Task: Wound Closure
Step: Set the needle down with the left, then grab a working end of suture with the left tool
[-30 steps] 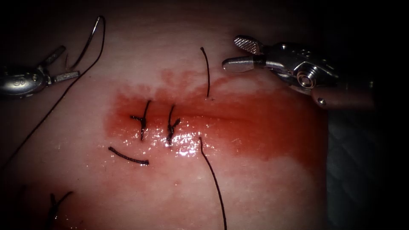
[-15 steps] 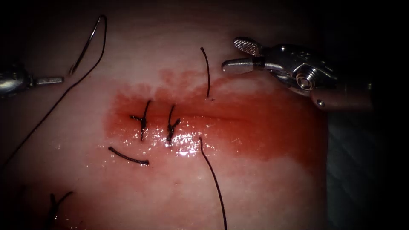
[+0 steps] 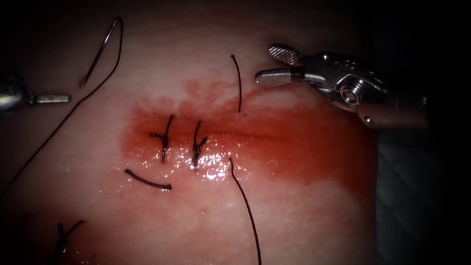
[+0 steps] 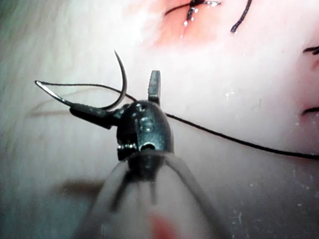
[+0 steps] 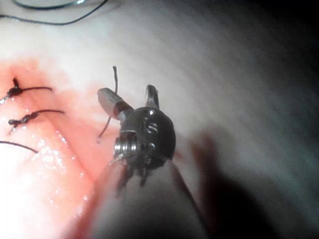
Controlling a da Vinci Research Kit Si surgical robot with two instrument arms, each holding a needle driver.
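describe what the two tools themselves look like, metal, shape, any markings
Both are small silvery metal needle drivers. The right tool has two short blunt jaws, one with a cross-hatched gripping face, a round pivot screw at its wrist and a smooth shaft behind. The left tool has a dark rounded wrist housing with stamped characters and a screw.

Dark surface, perhaps cloth, at right

Curved needle loose on tissue, left of cut.

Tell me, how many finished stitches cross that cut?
2: one stitch toward the cut's left end, the other stitch just right of it.
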